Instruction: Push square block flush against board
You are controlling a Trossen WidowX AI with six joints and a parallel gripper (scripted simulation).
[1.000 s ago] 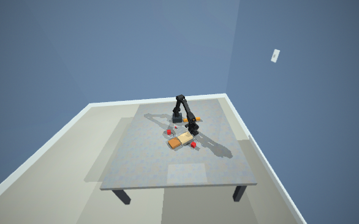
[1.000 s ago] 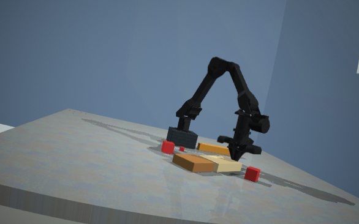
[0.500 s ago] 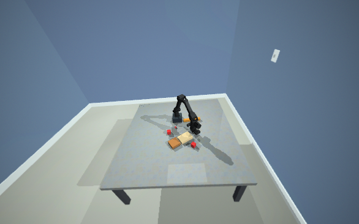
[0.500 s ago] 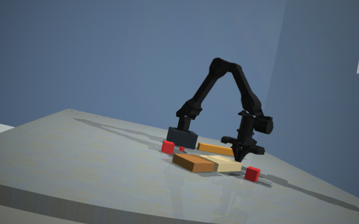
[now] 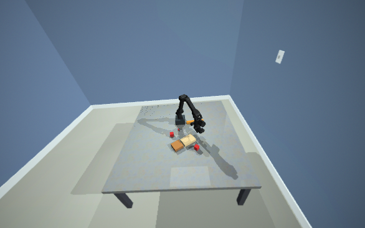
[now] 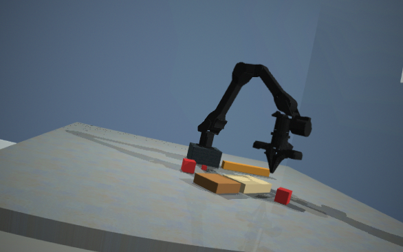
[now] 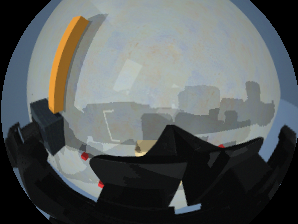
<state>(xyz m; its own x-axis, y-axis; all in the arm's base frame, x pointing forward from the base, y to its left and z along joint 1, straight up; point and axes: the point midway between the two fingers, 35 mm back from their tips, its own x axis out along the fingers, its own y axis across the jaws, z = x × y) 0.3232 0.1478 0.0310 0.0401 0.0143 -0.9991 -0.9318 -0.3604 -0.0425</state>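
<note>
Mid-table, between the left and right edges as the top view shows them:
- brown block (image 5: 177, 146) (image 6: 219, 183) lies flat, left of the cream slab (image 5: 188, 140) (image 6: 257, 185) (image 7: 145, 147). Facing sides are very close, with a dark seam showing in the exterior view; can't tell if the whole side touches or if the edges are even.
- gripper (image 5: 200, 131) (image 6: 272, 171) (image 7: 169, 128): jaws together, nothing clamped. Tips point down, off the slab on its far-right side.
- arm base (image 5: 178, 122) (image 6: 203, 155) (image 7: 48, 131) stands nearer the far edge of the table (image 5: 142, 174) (image 6: 81, 206) (image 7: 150, 55).
- orange bar (image 5: 190, 122) (image 6: 246, 168) (image 7: 65, 65) lies right of the base.
- one red cube (image 5: 172, 134) (image 6: 188, 166) sits on the far-left side of the pair; another red cube (image 5: 197, 147) (image 6: 283, 196) is just beside the slab, towards the near-right corner of the table.
- small red piece (image 5: 179, 129) (image 6: 204, 167) lies near the base.
</note>
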